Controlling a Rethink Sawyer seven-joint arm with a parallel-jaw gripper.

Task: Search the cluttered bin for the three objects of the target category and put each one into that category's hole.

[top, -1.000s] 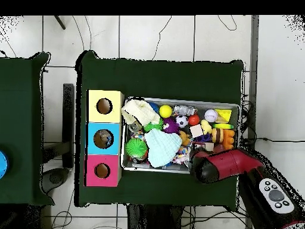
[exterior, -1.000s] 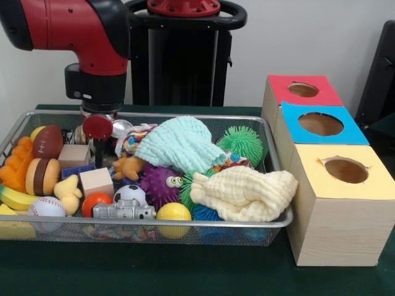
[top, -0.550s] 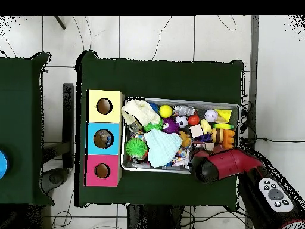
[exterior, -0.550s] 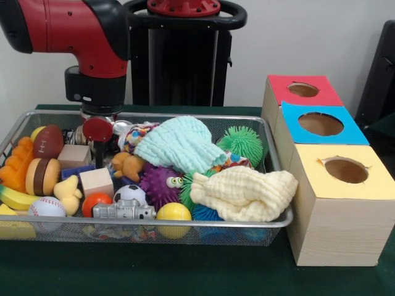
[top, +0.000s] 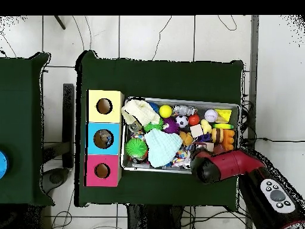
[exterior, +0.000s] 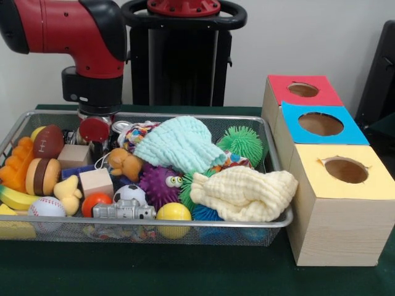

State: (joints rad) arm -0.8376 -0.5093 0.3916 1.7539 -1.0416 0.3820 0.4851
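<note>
Red arm [exterior: 74,31] hangs over basket's [exterior: 185,231] far left corner; gripper [exterior: 95,132] among toys, grip state cannot tell. Boxes [exterior: 336,185] at right.

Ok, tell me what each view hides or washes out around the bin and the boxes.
Front view: the wire mesh bin blurs the toys behind its near wall, the holes in the yellow-topped wooden box and its neighbours look dark inside, and the red and black arm covers the bin's far corner. Overhead view: the arm masks that corner and the gripper.
</note>
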